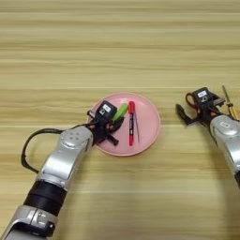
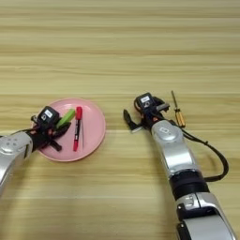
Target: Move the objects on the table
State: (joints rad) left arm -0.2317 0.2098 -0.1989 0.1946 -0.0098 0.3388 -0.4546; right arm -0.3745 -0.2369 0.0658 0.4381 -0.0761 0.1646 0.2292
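A round pink plate point(image 1: 149, 123) lies on the table point(image 1: 117, 47) at centre. On it rest a short green bar point(image 1: 121, 111), a red marker pen point(image 1: 131, 123) and a thin dark stick point(image 1: 136, 130). My left gripper point(image 1: 112, 130) rests on the plate's left part, closed, its fingers just below the green bar's lower end. My right gripper point(image 1: 190, 114) is right of the plate, on top of the red-handled scissors point(image 1: 189, 99), of which only a red loop and some grey metal show. An orange-handled screwdriver point(image 2: 178, 113) lies just right of that gripper.
A black cable point(image 1: 28, 150) loops off my left arm near the table's left side. Another cable point(image 2: 218, 161) hangs beside my right forearm. Bare wood stretches across the far half of the table.
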